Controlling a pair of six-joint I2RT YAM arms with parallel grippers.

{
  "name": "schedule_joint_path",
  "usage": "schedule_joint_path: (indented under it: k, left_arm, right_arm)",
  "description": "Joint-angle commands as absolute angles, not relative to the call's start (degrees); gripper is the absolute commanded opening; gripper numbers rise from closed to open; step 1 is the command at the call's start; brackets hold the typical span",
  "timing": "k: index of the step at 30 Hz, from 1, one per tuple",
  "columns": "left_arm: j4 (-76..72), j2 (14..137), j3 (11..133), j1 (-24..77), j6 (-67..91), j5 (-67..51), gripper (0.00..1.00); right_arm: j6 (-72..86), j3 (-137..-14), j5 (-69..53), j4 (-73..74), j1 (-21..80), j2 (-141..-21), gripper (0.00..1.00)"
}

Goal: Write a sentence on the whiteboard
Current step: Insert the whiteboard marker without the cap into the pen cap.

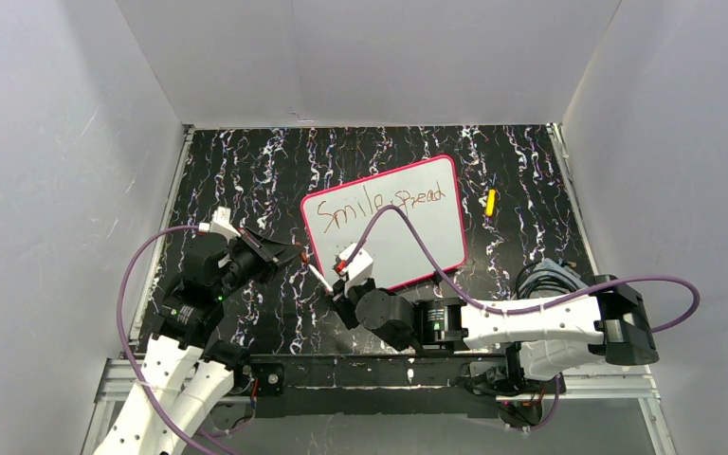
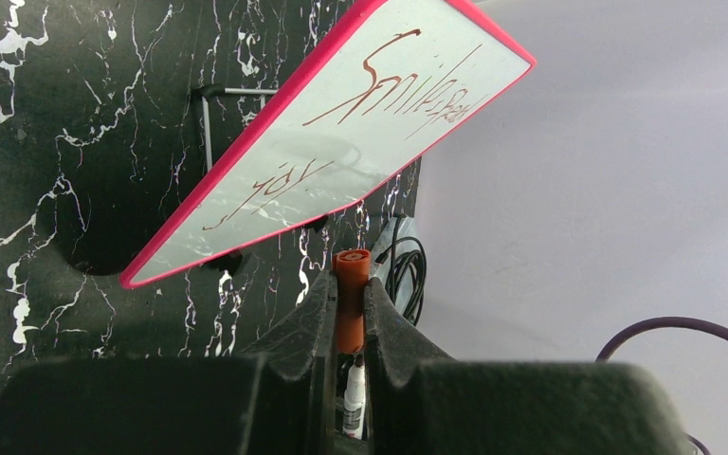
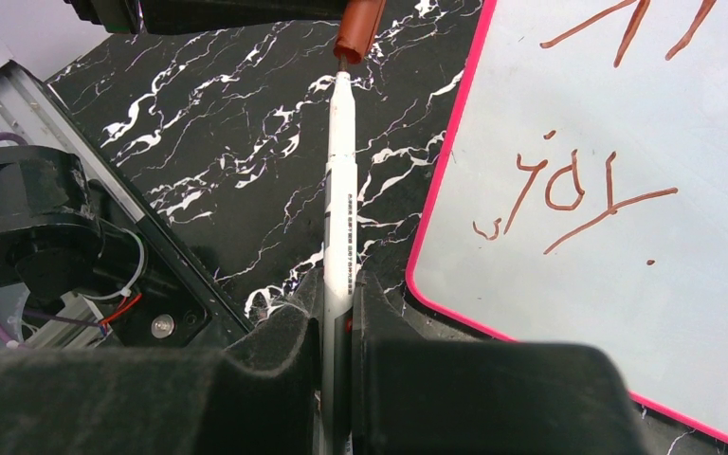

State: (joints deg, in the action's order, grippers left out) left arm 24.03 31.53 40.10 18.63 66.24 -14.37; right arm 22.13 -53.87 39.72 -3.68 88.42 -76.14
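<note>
The whiteboard (image 1: 417, 237), pink-framed, lies at the table's middle. The sentence (image 1: 379, 204) reads "Smile, spread" in red-brown on top. "joy" (image 3: 569, 190) shows below it in the right wrist view. The board also shows in the left wrist view (image 2: 341, 123). My right gripper (image 1: 343, 277) is shut on a white marker (image 3: 341, 190), left of the board's near corner. My left gripper (image 1: 289, 254) is shut on the orange-brown cap (image 2: 351, 284). The cap (image 3: 358, 28) sits right at the marker's tip; the marker and cap are in line, above the table.
A small yellow object (image 1: 490, 202) lies on the black marbled table (image 1: 246, 190) right of the board. A bundle of cables (image 1: 545, 275) sits at the near right. White walls close in the table on three sides.
</note>
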Motion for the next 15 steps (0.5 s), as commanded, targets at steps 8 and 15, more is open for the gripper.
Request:
schedule_joint_path:
  k: [8, 15]
  left_arm:
    - [23.64, 30.45, 39.73, 19.08, 66.61, -14.78, 0.0]
    - [23.64, 30.09, 39.7, 19.17, 66.8, -14.95, 0.0]
  right_arm:
    - [21.97, -57.21, 41.13, -6.6, 88.86, -77.14, 0.01]
    - [22.28, -57.39, 42.33, -6.42, 88.86, -77.25, 0.01]
